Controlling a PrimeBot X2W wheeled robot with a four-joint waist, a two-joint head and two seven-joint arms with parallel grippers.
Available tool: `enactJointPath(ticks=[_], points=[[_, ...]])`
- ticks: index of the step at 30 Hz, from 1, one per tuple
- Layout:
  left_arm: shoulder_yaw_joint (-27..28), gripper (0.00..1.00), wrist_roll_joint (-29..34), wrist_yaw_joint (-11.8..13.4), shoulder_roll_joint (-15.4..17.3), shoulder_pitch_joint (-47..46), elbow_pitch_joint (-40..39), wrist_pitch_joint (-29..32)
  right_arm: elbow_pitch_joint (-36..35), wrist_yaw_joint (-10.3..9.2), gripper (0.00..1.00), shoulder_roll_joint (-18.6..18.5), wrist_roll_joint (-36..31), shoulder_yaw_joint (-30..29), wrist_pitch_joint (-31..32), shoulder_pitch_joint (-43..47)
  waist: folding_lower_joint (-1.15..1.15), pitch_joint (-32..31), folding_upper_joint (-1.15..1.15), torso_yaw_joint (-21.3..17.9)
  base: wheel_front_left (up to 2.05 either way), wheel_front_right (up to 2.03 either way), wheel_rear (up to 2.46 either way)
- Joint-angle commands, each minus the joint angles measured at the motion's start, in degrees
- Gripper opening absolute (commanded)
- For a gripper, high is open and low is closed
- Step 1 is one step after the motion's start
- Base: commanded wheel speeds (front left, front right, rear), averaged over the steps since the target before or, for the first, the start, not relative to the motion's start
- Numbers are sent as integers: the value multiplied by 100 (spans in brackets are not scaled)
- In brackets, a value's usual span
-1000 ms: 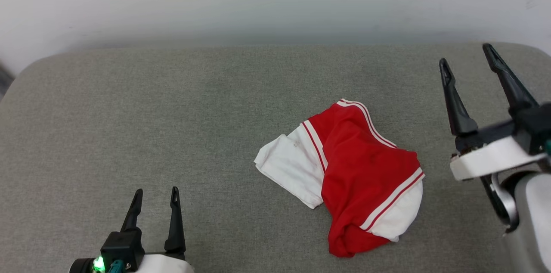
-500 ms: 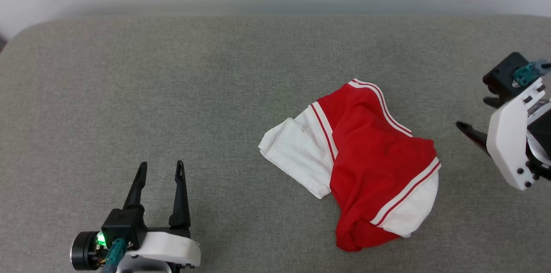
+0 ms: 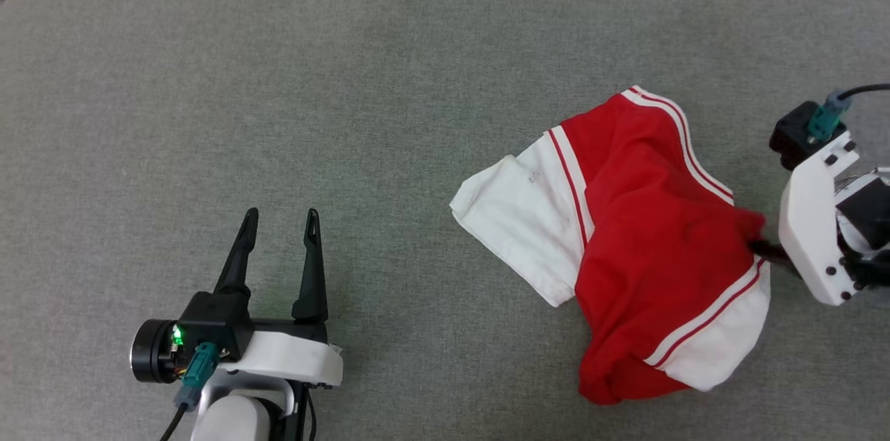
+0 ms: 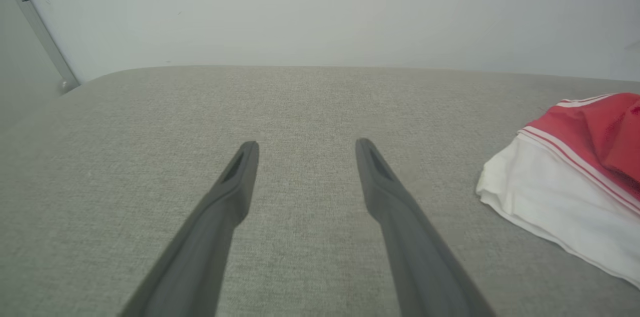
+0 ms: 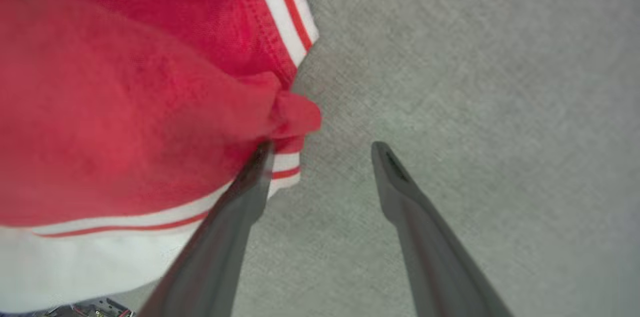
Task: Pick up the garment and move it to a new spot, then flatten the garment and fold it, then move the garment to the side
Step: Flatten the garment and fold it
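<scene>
Toward the near left of the grey padded surface [image 3: 348,79], the left gripper [image 3: 281,213] hovers with jaws spread and empty. The garment [image 3: 646,239] lies crumpled toward the right edge and is not yet lifted, so I judge every step remains. At its right side, the right gripper [image 5: 322,147] has its jaws spread, one finger [image 5: 240,207] touching a red fold, nothing pinched.

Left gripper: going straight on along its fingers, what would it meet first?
Probably nothing: the left gripper points across bare grey cushion toward the wall; the garment lies off to its right.
</scene>
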Motion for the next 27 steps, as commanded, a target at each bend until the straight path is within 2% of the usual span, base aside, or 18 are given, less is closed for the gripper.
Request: enactJointPath(ticks=[1, 6, 7, 8, 9, 10, 14, 18, 23, 27], points=[[-10, 100, -36, 24, -5, -81, -2, -15, 150, -5, 100, 82, -6, 130, -78, 7, -1, 131, 0, 114, 0, 0, 0], [-16, 100, -46, 55, -5, -98, 45, -15, 645, -5, 100, 340, 125, 653, -392, 230, -1, 177, 0, 136, 0, 0, 0], [-4, 100, -43, 60, -6, -89, 51, -15, 680, -5, 74, 385, 167, 729, -496, 232, -1, 163, 0, 118, 0, 0, 0], [-4, 100, -43, 60, -6, -89, 51, -15, 680, -5, 74, 385, 167, 729, -496, 232, -1, 163, 0, 118, 0, 0, 0], [10, 100, -37, 62, -6, -71, 64, -15, 675, -5, 21, 393, 160, 757, -704, 175, -1, 139, 0, 98, 0, 0, 0], [22, 100, -32, 72, -5, -44, 85, -15, 673, -5, 0, 382, 172, 752, -904, 100, -1, 101, 0, 76, 0, 0, 0], [80, 100, -13, 87, -8, 79, 120, -15, 499, -5, 0, 88, 359, 677, -1594, -182, -1, -155, 0, -69, 0, 0, 0], [130, 100, -5, 92, -3, 216, 97, -15, 1, -5, 0, -324, 449, 654, -2042, -358, -1, -415, 0, -213, 0, 0, 0], [162, 100, -4, 96, -4, 305, 43, -15, -636, -6, 0, -1044, 583, 425, -2123, -610, -1, -527, 0, -327, 0, 0, 0], [131, 100, -30, 120, -4, 283, -20, -15, -826, -6, 0, -1340, 620, 80, -1984, -817, -1, -441, 0, -349, 0, 0, 0]])
